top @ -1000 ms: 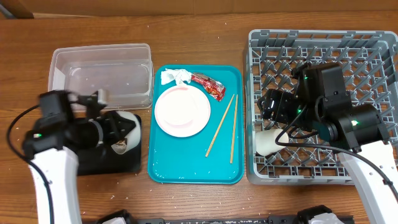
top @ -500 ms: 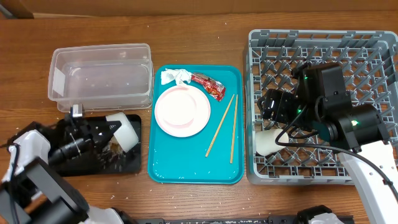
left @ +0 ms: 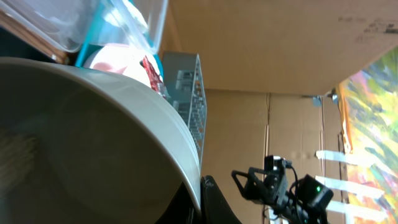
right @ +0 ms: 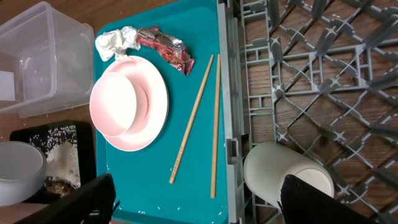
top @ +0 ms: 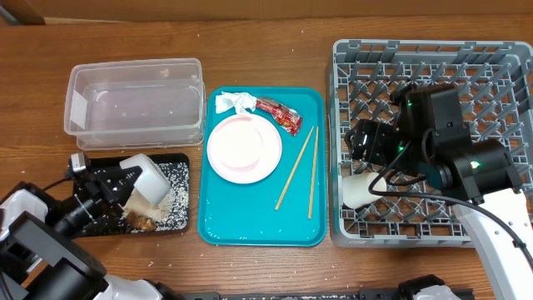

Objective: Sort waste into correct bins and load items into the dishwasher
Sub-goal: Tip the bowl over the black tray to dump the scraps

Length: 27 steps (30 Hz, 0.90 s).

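Observation:
My left gripper (top: 125,185) is shut on the rim of the small pale bowl (top: 150,173) and holds it tilted over the black tray (top: 100,162). White rice grains and brown scraps (top: 162,202) lie on that tray. The bowl (left: 93,137) fills the lower left of the left wrist view. My right gripper (top: 364,148) is open and empty above the grey dish rack (top: 433,58), over the white cup (top: 358,188) lying in it. The pink plate (top: 243,147), napkin (top: 235,102), red wrapper (top: 279,115) and two chopsticks (top: 296,167) lie on the teal tray (top: 258,229).
The clear tub (top: 137,104) stands behind the black tray, with nothing visible in it. The right wrist view shows the cup (right: 286,177), plate (right: 129,102), chopsticks (right: 193,118) and rack wall (right: 225,74) beside the teal tray.
My left gripper has swung the bowl lower and left and tipped it; rice and brown scraps now lie on the black tray. The right arm has not moved.

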Each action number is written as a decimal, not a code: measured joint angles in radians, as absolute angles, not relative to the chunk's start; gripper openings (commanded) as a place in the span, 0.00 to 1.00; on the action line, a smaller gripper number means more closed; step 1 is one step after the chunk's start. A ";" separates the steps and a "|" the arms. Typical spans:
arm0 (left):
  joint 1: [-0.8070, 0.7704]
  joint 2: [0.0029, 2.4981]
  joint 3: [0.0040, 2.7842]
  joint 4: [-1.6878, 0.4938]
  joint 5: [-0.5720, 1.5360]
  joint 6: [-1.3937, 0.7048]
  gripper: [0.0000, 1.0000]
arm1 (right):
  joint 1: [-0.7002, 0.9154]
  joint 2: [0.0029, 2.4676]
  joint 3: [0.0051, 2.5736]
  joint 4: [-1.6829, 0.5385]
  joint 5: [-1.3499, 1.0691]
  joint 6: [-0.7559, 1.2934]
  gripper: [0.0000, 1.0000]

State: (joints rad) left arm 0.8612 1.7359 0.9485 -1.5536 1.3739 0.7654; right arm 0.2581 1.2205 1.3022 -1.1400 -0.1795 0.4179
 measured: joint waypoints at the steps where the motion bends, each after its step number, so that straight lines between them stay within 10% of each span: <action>1: 0.854 1.736 0.949 -1.571 1.377 0.791 0.04 | 0.258 1.221 1.302 -1.140 -0.180 0.418 0.87; 27: 0.570 1.652 1.147 -1.686 1.371 0.962 0.04 | 0.258 1.221 1.302 -1.142 -0.180 0.418 0.88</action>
